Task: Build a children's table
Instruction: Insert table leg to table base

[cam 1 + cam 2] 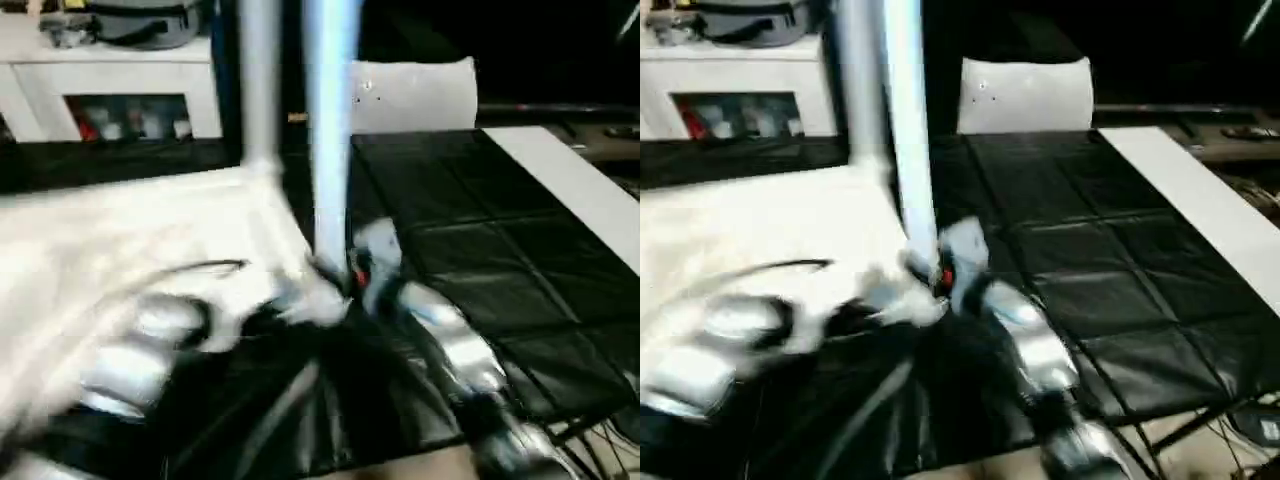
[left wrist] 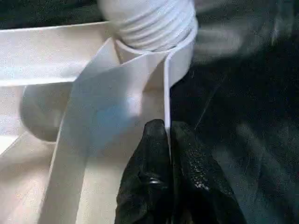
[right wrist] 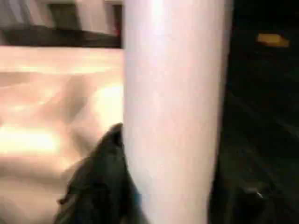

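The children's table lies upside down, its white top (image 1: 120,250) on the black-covered work surface (image 1: 480,250). Two white legs stand upright from it: a far leg (image 1: 260,80) and a near leg (image 1: 330,130) at the front right corner. My right gripper (image 1: 350,275) is shut on the near leg low down; in the right wrist view the leg (image 3: 173,93) sits between its black fingers (image 3: 100,172). My left gripper (image 2: 169,133) is shut on the thin rim (image 2: 166,93) of the top, just below the corner socket holding the leg's threaded end (image 2: 154,23).
A white cabinet (image 1: 110,90) with shelves stands at the back left. A white padded block (image 1: 410,95) sits behind the work surface. A white board (image 1: 580,190) runs along the right side. Cables (image 1: 610,430) lie at the lower right.
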### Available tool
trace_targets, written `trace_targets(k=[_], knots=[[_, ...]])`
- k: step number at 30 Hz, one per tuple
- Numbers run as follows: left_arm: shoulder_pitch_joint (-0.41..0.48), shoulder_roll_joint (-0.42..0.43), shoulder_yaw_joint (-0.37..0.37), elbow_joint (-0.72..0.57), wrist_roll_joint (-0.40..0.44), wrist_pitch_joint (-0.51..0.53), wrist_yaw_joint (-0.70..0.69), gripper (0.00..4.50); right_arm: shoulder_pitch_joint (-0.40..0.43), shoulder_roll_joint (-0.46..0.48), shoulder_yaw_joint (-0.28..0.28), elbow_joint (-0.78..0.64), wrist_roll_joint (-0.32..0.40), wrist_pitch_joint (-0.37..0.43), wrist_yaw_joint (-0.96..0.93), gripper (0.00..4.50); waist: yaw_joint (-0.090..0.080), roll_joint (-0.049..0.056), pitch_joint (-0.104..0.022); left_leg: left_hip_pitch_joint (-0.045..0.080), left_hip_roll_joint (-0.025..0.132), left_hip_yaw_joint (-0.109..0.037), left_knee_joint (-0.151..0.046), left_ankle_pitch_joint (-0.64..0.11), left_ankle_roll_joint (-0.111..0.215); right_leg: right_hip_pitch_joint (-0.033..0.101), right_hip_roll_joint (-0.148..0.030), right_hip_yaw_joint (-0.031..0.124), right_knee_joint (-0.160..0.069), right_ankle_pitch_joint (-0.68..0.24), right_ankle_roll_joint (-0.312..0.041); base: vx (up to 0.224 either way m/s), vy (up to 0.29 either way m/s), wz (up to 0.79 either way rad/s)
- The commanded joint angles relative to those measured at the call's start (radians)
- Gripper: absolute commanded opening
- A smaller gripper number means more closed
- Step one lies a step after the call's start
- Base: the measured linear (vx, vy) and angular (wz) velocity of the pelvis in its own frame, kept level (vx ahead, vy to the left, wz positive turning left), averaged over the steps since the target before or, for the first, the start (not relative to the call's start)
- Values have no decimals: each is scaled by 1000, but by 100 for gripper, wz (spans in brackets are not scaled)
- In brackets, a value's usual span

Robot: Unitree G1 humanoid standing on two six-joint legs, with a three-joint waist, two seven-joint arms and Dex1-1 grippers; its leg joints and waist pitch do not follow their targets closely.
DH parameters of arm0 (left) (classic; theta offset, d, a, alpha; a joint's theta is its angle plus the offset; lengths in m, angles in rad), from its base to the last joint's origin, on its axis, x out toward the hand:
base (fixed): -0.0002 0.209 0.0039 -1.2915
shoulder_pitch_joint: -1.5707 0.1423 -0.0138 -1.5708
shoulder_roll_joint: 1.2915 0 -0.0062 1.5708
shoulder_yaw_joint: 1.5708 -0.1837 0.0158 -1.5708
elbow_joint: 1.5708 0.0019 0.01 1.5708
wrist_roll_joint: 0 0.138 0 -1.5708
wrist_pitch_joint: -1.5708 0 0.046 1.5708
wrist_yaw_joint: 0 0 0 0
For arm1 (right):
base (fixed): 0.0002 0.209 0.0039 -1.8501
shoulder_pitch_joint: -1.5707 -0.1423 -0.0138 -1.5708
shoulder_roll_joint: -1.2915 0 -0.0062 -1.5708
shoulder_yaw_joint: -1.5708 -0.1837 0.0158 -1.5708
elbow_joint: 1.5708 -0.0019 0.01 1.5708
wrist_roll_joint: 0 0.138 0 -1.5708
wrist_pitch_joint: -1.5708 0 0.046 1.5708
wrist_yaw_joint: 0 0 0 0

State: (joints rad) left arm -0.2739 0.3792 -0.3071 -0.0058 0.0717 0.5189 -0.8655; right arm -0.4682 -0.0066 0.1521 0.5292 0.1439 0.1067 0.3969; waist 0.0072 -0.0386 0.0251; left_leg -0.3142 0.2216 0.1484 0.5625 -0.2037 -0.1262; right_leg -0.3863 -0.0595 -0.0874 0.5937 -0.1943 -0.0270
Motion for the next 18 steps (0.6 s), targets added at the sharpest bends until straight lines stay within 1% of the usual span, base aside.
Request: trace_targets(k=[1,2,3,4,5,6,7,10,12,13,14,15,16,17,18], knots=[[-1,-39,-68,-20,11,41,35,0,4,10,-24,95,-32,39,-90,189,5,15,-23,-8,6,7,-70,-342,1,16,-62,52,-99,-458,-94,0,0,0],[-8,-44,-74,-9,27,38,48,0,2,17,-22,95,-33,37,-94,189,9,16,-23,-4,5,9,-70,-350,4,13,-62,52,-99,-453,-94,0,0,0],[-13,-46,-80,-2,45,42,66,0,1,25,-19,98,-35,34,-99,189,9,14,-21,-13,1,8,-71,-351,10,18,-63,51,-99,-467,-84,0,0,0],[-13,-47,-80,-3,47,44,68,0,0,26,-18,99,-35,33,-99,189,12,15,-23,-14,2,7,-71,-348,11,20,-65,51,-100,-472,-78,0,0,0],[-13,-50,-80,-10,61,66,91,0,-3,34,-22,112,-42,15,-121,189,14,11,-23,-15,3,7,-72,-339,12,20,-65,51,-101,-475,-67,0,0,0],[-15,-44,-79,-4,72,67,100,0,0,38,-23,116,-44,6,-128,189,17,12,-23,-16,3,5,-73,-336,8,21,-66,51,-99,-476,-61,0,0,0],[-17,-37,-76,2,84,67,110,0,1,42,-25,124,-48,-10,-138,189,19,13,-23,-16,2,6,-73,-342,8,19,-65,50,-101,-483,-53,0,0,0],[-18,-10,-77,20,100,17,109,0,4,52,-44,120,-38,-46,-146,189,18,13,-21,-15,0,4,-74,-364,8,17,-66,48,-107,-524,-38,0,0,0],[-15,24,-80,39,100,-77,80,0,7,59,-73,91,-12,-87,-143,189,19,13,-22,-15,-2,1,-75,-382,11,15,-67,47,-112,-547,-25,0,0,0],[-14,38,-80,50,95,-118,65,0,8,60,-86,75,2,-101,-138,189,19,13,-24,-18,0,0,-76,-371,11,17,-68,48,-109,-526,-27,0,0,0],[-20,61,-63,89,94,-213,69,0,10,59,-118,27,37,-130,-116,189,19,12,-26,-19,2,1,-76,-362,10,18,-67,49,-106,-506,-31,0,0,0],[-26,67,-46,111,82,-256,66,0,12,56,-134,-4,61,-136,-97,189,20,10,-24,-18,3,2,-77,-359,15,15,-65,51,-105,-487,-35,0,0,0],[-30,67,-25,123,62,-276,58,0,12,52,-145,-27,78,-141,-87,189,22,12,-23,-17,2,3,-77,-362,19,14,-64,51,-107,-485,-37,0,0,0],[-36,62,7,134,33,-294,52,0,12,48,-160,-55,102,-139,-73,189,25,4,-37,-23,3,6,-73,-298,23,26,-66,56,-92,-404,-53,0,0,0],[-41,57,50,135,-17,-313,23,28,16,38,-172,-97,130,-125,-51,189,35,5,-42,-29,5,12,-67,-194,32,29,-64,61,-75,-276,-80,0,0,0]])
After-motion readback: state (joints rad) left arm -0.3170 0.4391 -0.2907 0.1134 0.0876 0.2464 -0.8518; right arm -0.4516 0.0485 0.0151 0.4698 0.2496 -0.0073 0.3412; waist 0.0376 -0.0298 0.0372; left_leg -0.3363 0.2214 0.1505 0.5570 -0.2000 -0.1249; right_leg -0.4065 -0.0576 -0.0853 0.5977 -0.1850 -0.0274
